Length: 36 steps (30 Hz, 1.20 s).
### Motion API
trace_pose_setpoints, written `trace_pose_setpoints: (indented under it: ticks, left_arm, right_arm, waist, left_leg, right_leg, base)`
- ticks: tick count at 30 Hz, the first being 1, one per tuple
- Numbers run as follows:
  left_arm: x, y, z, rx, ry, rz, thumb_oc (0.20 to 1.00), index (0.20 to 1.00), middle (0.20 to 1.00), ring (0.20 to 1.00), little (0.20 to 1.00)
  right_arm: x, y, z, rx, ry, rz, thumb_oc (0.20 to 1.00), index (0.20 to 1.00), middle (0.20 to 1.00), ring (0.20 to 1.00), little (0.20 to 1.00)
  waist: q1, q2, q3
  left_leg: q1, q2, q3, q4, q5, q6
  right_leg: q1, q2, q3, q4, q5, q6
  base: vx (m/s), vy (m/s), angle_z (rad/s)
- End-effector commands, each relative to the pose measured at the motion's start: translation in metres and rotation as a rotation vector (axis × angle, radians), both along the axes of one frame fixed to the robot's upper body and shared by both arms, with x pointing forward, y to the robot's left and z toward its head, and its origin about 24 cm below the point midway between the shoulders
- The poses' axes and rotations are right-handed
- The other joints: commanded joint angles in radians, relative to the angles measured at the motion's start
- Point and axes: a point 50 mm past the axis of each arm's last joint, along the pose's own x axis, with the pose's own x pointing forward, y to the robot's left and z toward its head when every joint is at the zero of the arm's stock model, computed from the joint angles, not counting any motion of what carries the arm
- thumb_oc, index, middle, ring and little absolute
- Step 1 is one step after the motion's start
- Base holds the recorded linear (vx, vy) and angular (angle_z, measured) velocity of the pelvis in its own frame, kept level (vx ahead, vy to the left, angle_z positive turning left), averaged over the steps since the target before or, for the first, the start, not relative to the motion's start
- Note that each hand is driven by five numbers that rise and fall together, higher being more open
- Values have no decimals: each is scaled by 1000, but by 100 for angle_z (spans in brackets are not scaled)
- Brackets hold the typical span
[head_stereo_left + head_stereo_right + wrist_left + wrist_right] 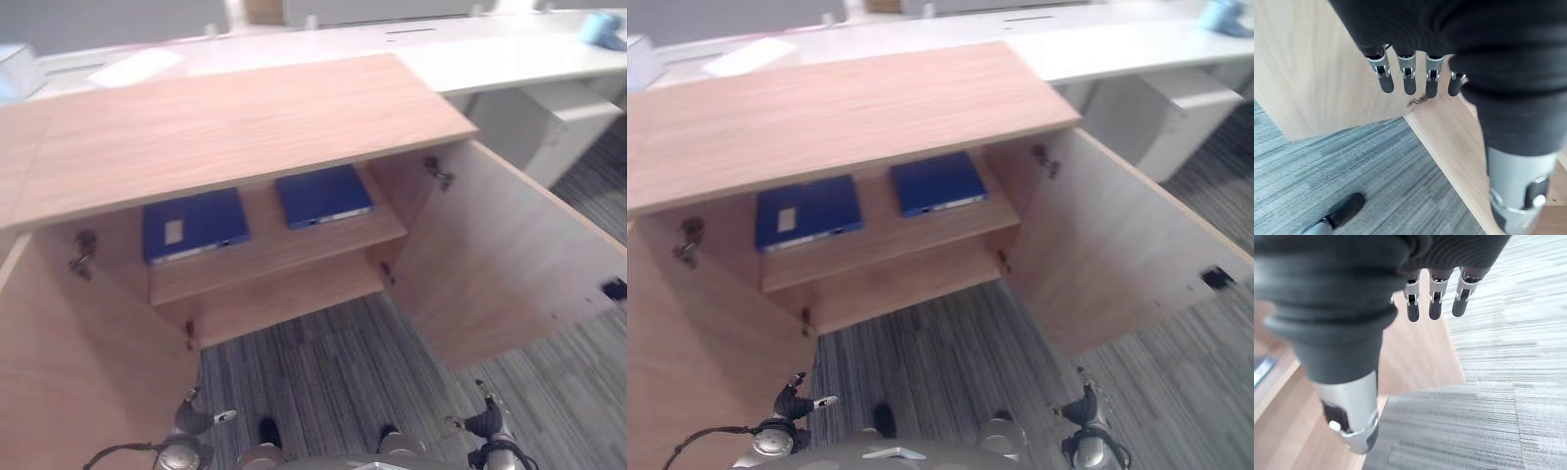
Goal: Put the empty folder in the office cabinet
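Left robot hand (1415,78) low at the near left, just beside the open left cabinet door (78,362), fingers (1385,78) straight and pointing down over the grey carpet (323,377), holding nothing. Hung well apart from the shelf.

Wooden office cabinet (225,127) straight ahead, both doors swung open toward the near side. On its upper shelf (284,250), two blue folders lying flat: left folder (193,225), bearing a pale label, toward the shelf's left end; right folder (323,196) just beside it, slightly farther back, with a narrow gap between the two. Lower shelf (284,294) visible beneath. Beyond the cabinet top, a white bench (509,54) running across the far side.

Open right cabinet door (500,264) angled out to the near right. Right robot hand (1435,301) low at the near right, near that door's inner face, fingers straight and relaxed, pointing down toward the carpet, with nothing in its grasp.
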Motion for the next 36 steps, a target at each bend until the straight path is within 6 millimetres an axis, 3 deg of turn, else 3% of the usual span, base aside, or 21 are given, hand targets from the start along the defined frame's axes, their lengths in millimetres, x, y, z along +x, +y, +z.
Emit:
trace_pose_setpoints:
  ticks: [1,6,8,11,12,13,15,16,17,18,20,22,24,26,27,28,30,34,36]
  left_arm:
    - [34,12,16,53,-123,1,1000,1000,1000,1000,1000]
    - [27,11,11,51,-90,27,1000,1000,1000,1000,1000]
    - [23,8,7,46,-56,10,1000,1000,1000,1000,1000]
    - [24,8,7,46,-42,-1,1000,1000,1000,1000,1000]
    - [23,6,6,40,-30,-25,1000,1000,1000,1000,1000]
    - [23,6,6,40,-30,-25,1000,1000,1000,1000,1000]
    - [23,6,5,39,-16,-51,1000,1000,1000,1000,1000]
    - [23,4,5,29,-8,-72,1000,1000,1000,1000,1000]
    - [23,4,5,29,-8,-72,1000,1000,1000,1000,1000]
    - [22,1,4,18,2,-94,1000,1000,1000,1000,1000]
    - [21,-1,4,3,1,-107,1000,1000,1000,1000,1000]
    - [21,-2,4,2,1,-106,1000,1000,1000,1000,1000]
    - [12,-6,1,-35,21,-134,1000,1000,1000,1000,1000]
    - [9,-8,1,-43,27,-148,1000,1000,1000,1000,1000]
    - [9,-9,1,-45,26,-147,1000,1000,1000,1000,1000]
    - [7,-11,0,-57,33,-164,1000,1000,1000,1000,1000]
    - [4,-14,-2,-59,47,-191,1000,1000,1000,1000,1000]
    - [3,-17,-4,-48,69,-225,1000,1000,1000,1000,1000]
    - [0,-14,-4,-37,79,-222,1000,1000,1000,1000,1000]
  right_arm:
    - [16,-20,15,-26,-133,-162,1000,1000,1000,1000,1000]
    - [19,-26,17,-10,-165,-273,1000,1000,1000,1000,1000]
    - [36,-47,27,-20,-234,-409,1000,1000,1000,1000,1000]
    - [47,-62,37,-34,-279,-451,1000,1000,1000,1000,1000]
    - [53,-80,46,-52,-296,-481,1000,1000,1000,1000,1000]
    - [53,-80,46,-52,-296,-481,1000,1000,1000,1000,1000]
    - [61,-102,60,-70,-340,-533,1000,1000,1000,1000,1000]
    - [67,-125,76,-101,-375,-591,1000,1000,1000,1000,1000]
    - [67,-125,76,-101,-375,-591,1000,1000,1000,1000,1000]
    - [71,-148,96,-136,-426,-652,1000,1000,1000,1000,1000]
    - [78,-170,121,-176,-496,-726,1000,1000,1000,1000,1000]
    - [79,-170,121,-176,-497,-726,1000,1000,1000,1000,1000]
    - [91,-199,164,-249,-602,-784,1000,1000,1000,1000,1000]
    - [98,-208,185,-265,-656,-780,1000,1000,1000,1000,1000]
    - [98,-208,186,-266,-657,-779,1000,1000,1000,1000,1000]
    - [109,-212,204,-280,-686,-711,1000,1000,1000,1000,1000]
    - [121,-209,218,-278,-712,-608,1000,1000,1000,1000,1000]
    - [143,-189,223,-278,-697,-350,1000,1000,1000,1000,1000]
    - [153,-172,223,-199,-734,-228,1000,1000,1000,1000,1000]
  waist:
    - [-14,-29,-33]
    - [-17,-21,-58]
    - [6,1,-74]
    - [15,13,-82]
    - [28,25,-87]
    - [28,25,-87]
    - [39,42,-90]
    - [54,65,-91]
    - [54,65,-91]
    - [68,91,-89]
    - [81,121,-84]
    - [81,122,-83]
    - [104,181,-67]
    - [113,206,-55]
    - [111,209,-54]
    - [115,232,-43]
    - [114,247,-34]
    - [109,257,-26]
    - [103,257,-25]
  left_leg:
    - [-41,-41,7,66,-97,13]
    - [-25,-23,26,47,-78,-3]
    - [-6,28,32,26,-42,-33]
    - [-2,54,29,20,-24,-51]
    - [-6,77,22,17,-7,-64]
    - [-6,77,22,17,-7,-64]
    - [-10,98,12,10,12,-78]
    - [-19,116,3,3,33,-91]
    - [-19,116,3,3,33,-91]
    - [-31,128,-9,1,48,-101]
    - [-43,137,-17,1,63,-110]
    - [-43,137,-17,1,63,-110]
    - [-67,148,-33,1,96,-125]
    - [-82,149,-47,1,113,-130]
    - [-83,150,-49,1,113,-130]
    - [-99,150,-63,1,128,-136]
    - [-106,152,-70,1,141,-139]
    - [-107,163,-78,1,159,-146]
    - [-102,171,-78,1,168,-150]
  right_leg:
    - [-52,-114,77,-16,256,66]
    - [-36,-101,99,-69,221,65]
    - [-1,-56,91,-131,113,43]
    - [18,-33,85,-157,93,32]
    - [38,-11,74,-177,77,23]
    - [38,-11,74,-177,77,23]
    - [61,10,58,-195,64,15]
    - [71,27,49,-204,49,8]
    - [71,27,49,-204,49,8]
    - [80,41,35,-209,35,1]
    - [84,51,23,-213,25,-3]
    - [84,52,22,-213,25,-3]
    - [87,68,3,-214,1,-11]
    - [87,75,-3,-214,-6,-17]
    - [87,76,-4,-214,-6,-17]
    - [85,82,-10,-214,-13,-22]
    - [89,89,-17,-214,-18,-28]
    - [107,102,-25,-212,-31,-43]
    - [118,109,-28,-211,-38,-50]
  base:
    - [45,-152,-36]
    - [40,-101,-33]
    - [62,-301,-8]
    - [36,-236,-10]
    - [14,-130,8]
    - [23,-190,10]
    - [18,-183,18]
    - [10,-174,19]
    - [1,-168,22]
    - [-12,-86,20]
    - [-19,-77,20]
    - [-19,-23,12]
    - [-64,-59,13]
    - [-52,-56,15]
    - [-61,-48,32]
    - [-51,-35,29]
    - [-44,-49,8]
    - [-4,-55,6]
    - [8,-65,6]
